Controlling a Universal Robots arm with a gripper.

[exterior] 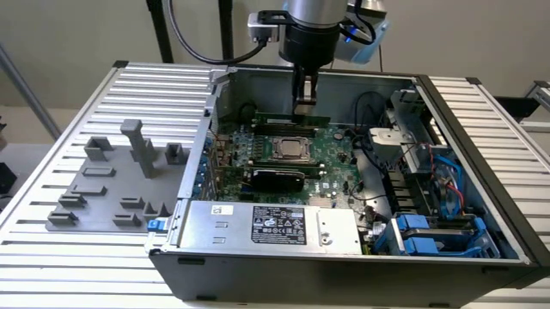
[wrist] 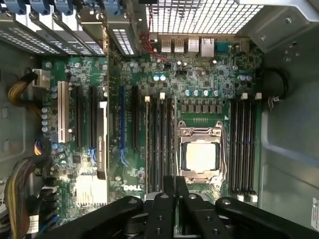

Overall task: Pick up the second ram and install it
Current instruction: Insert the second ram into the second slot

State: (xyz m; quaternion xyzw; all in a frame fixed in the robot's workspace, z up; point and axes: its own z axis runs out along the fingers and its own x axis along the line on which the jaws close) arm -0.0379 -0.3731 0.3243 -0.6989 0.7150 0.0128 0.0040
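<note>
The second ram (exterior: 277,120), a thin green stick, hangs level under my gripper (exterior: 305,111), just above the far side of the motherboard (exterior: 331,145) inside the open computer case (exterior: 481,167). The gripper points straight down and is shut on the stick's upper edge. In the wrist view the black fingers (wrist: 165,199) stand close together, and my gripper (wrist: 175,191) hovers over the board near the CPU socket (wrist: 201,155). Long black memory slots (wrist: 159,144) lie on one side of the socket, and more slots (wrist: 244,144) on the other.
A grey tray (exterior: 103,187) with plastic blocks sits on the slatted table at the exterior view's left. The power supply (exterior: 266,225) fills the case's near side. Blue drive bays (exterior: 429,235) and cables (exterior: 404,174) crowd the exterior view's right. Expansion slots (wrist: 79,124) flank the memory slots.
</note>
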